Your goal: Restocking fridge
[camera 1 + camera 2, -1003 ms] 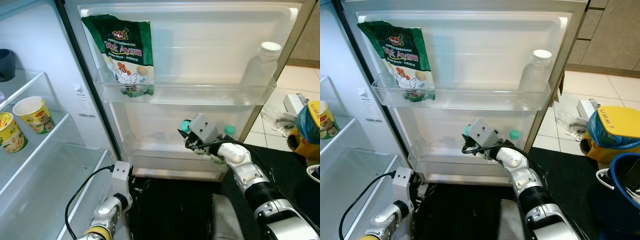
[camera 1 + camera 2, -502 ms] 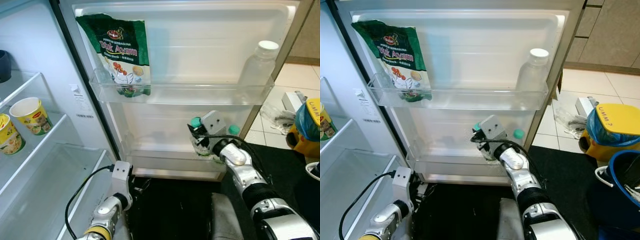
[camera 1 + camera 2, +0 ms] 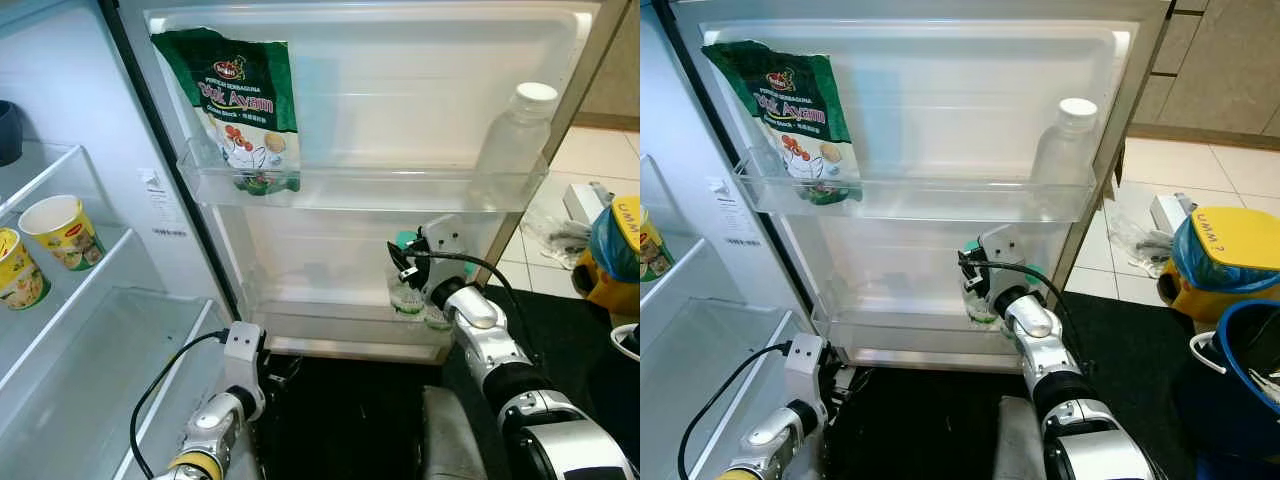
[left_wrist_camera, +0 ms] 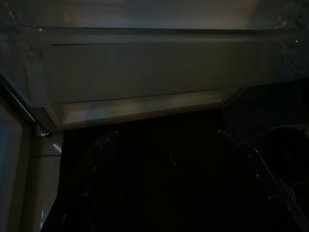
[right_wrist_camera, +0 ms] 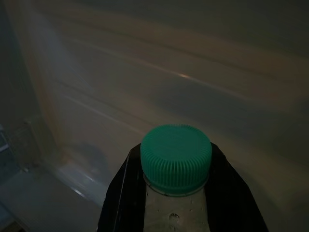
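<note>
My right gripper is shut on a clear bottle with a green cap. The bottle stands upright inside the lower door shelf of the open fridge, near its right end. In the right wrist view black fingers hug both sides of the bottle's neck. A second green-capped bottle sits just to the right, partly hidden by my wrist. My left arm hangs idle low at the left; its dark wrist view faintly shows the fingers apart with nothing between them.
The upper door shelf holds a green stock pouch and a white-capped bottle. Cup noodles stand on a fridge shelf at the left. A black mat lies below; a yellow bin and a blue bucket stand at the right.
My right gripper has carried the green-capped bottle rightward along the lower door shelf and down into it, close to the second bottle. The left arm has not moved.
</note>
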Controlling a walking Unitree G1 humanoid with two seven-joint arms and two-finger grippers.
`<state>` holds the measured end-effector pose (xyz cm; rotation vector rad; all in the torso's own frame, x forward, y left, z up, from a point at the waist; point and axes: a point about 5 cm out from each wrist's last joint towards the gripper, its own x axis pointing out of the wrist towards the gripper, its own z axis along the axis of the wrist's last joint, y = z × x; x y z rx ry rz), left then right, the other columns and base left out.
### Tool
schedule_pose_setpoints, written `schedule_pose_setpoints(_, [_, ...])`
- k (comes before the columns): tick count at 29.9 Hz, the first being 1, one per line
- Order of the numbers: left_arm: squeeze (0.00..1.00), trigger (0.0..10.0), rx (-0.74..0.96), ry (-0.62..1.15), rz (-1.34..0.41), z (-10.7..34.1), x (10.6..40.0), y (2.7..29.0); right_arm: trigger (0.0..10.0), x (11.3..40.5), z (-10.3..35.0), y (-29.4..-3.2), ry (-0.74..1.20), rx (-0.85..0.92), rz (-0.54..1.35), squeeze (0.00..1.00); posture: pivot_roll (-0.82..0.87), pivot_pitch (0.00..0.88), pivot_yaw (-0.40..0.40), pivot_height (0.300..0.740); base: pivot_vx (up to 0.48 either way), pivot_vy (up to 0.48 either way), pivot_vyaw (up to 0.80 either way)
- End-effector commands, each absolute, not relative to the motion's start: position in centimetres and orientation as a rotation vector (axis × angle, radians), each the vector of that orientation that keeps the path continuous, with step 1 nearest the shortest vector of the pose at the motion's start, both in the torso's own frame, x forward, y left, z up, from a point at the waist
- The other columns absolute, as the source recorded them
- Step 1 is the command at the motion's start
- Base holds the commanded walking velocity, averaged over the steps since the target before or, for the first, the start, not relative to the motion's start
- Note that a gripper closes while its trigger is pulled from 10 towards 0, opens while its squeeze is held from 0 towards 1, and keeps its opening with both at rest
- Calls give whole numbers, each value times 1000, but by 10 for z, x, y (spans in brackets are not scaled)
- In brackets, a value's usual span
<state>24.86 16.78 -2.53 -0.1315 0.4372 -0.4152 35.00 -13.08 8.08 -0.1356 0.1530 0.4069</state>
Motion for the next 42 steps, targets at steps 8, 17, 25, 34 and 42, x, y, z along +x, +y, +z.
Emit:
schedule_pose_setpoints(8, [0,10000,-117,434,-415,-25,248,171,10000,347,71,-129,208,-171,406,122,-52,0,3,431,0,0,0])
schedule_pose_setpoints(17, [0,10000,-116,435,-418,-25,248,171,10000,346,73,-123,184,-120,445,953,-53,0,3,431,0,0,0])
schedule_pose_setpoints(25, [0,10000,-115,436,-419,-25,248,171,10000,349,81,-118,136,-81,484,678,-53,0,2,431,0,0,0])
schedule_pose_setpoints(34, [0,10000,-115,439,-421,-26,247,171,10000,351,108,-107,2,-17,660,0,-54,0,4,431,0,0,0])
schedule_pose_setpoints(42, [0,10000,-116,441,-423,-26,247,170,10000,339,119,-91,-37,-1,901,0,-58,0,4,431,0,0,0])
